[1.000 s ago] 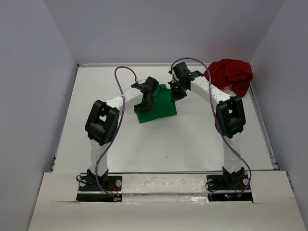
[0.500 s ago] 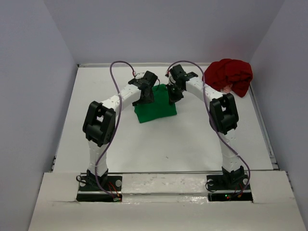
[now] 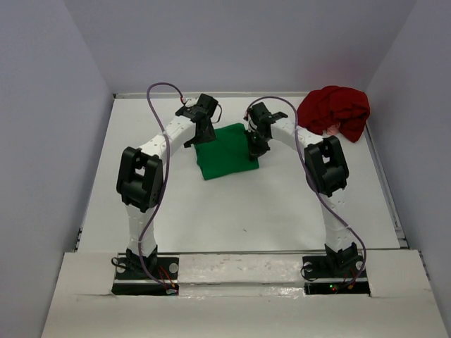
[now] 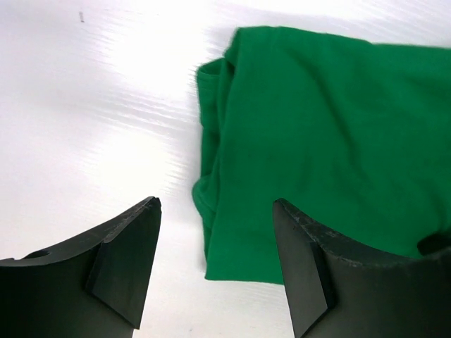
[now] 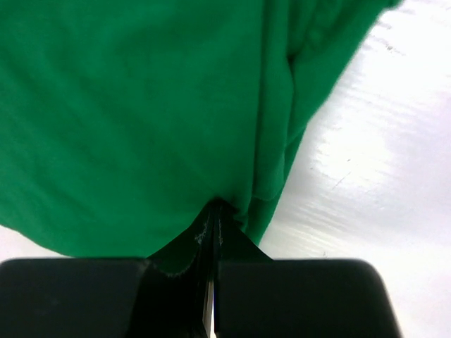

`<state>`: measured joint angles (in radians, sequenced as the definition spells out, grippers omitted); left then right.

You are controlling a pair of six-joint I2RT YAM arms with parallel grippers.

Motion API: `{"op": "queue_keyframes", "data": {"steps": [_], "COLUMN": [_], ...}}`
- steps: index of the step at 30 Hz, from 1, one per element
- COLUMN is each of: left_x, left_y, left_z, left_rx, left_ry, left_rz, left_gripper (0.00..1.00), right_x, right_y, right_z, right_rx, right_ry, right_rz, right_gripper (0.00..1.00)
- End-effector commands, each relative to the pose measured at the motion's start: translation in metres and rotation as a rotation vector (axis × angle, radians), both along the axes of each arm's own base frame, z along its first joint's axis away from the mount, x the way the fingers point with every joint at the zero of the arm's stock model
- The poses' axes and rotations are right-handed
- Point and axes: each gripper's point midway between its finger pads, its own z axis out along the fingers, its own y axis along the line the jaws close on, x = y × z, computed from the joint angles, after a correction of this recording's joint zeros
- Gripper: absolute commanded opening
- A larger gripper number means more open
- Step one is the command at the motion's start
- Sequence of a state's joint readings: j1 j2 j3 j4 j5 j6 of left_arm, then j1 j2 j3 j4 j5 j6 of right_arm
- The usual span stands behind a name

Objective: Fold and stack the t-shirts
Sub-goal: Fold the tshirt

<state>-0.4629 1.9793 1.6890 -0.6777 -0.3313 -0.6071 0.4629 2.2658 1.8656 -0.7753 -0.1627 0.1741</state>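
The bright green t-shirt lies folded into a flat square at the table's middle. It also covers about the right half of the left wrist view and fills the right wrist view. My left gripper is open and empty, just above the shirt's far left corner, with its jaws wide apart. My right gripper is at the shirt's right edge. Its jaws are shut, with the cloth puckered at their tips. The dark red t-shirt lies crumpled at the back right corner.
White table surface lies in front of the green shirt and to its left. Grey walls close in the table at the back and on both sides. The arm cables loop above the far part of the table.
My left gripper has moved left and back, off the green shirt to its far left corner. The shirt now shows as a full flat square. My right gripper stays at the right edge.
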Motion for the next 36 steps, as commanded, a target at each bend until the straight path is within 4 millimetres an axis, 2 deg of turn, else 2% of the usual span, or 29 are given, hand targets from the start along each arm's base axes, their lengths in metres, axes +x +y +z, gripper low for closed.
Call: {"op": "queue_keyframes", "data": {"steps": [1,4,10,16,18,21,23,28,31,32,33,35,36], "left_x": [0.005,0.005,0.003,-0.004,-0.009,-0.013,-0.015,-0.015,-0.014,-0.013,-0.011,-0.009,-0.012], "left_y": [0.024,0.027,0.036,0.047,0.041,0.037,0.045,0.065,0.066,0.066,0.058,0.058,0.049], "left_z": [0.002,-0.007,-0.008,-0.011,-0.012,-0.011,-0.006,-0.001,0.01,0.012,0.014,0.013,0.011], "left_rx": [0.039,0.012,0.0,-0.035,-0.092,-0.191,-0.217,-0.201,-0.236,-0.245,-0.285,-0.331,-0.392], "left_ry": [0.011,0.036,0.044,0.043,0.036,0.014,-0.023,-0.04,-0.075,-0.083,-0.094,-0.095,-0.081], "left_rz": [0.042,0.046,0.051,0.056,0.019,-0.013,0.0,0.019,-0.006,-0.011,-0.057,-0.082,-0.129], "left_gripper": [0.74,0.74,0.74,0.74,0.75,0.88,0.93,0.94,0.94,0.94,0.94,0.92,0.91], "right_x": [-0.011,-0.024,-0.049,-0.06,-0.058,-0.056,-0.056,-0.058,-0.058,-0.058,-0.062,-0.064,-0.065], "right_y": [0.005,0.008,0.016,0.024,0.023,0.024,0.022,0.018,0.017,0.015,0.015,0.012,0.01], "right_z": [0.019,0.019,0.012,0.013,0.021,0.039,0.048,0.079,0.108,0.114,0.119,0.139,0.146], "right_rx": [0.001,-0.001,-0.003,-0.012,-0.009,0.008,0.006,0.02,0.04,0.039,0.032,0.049,0.054], "right_ry": [-0.045,-0.045,-0.023,-0.032,-0.054,-0.088,-0.104,-0.153,-0.193,-0.203,-0.212,-0.25,-0.265], "right_rz": [-0.01,-0.004,0.01,0.019,0.018,0.025,0.025,0.027,0.028,0.024,0.03,0.025,0.021], "right_gripper": [0.0,0.0,0.0,0.0,0.0,0.0,0.0,0.0,0.0,0.0,0.0,0.0,0.0]}}
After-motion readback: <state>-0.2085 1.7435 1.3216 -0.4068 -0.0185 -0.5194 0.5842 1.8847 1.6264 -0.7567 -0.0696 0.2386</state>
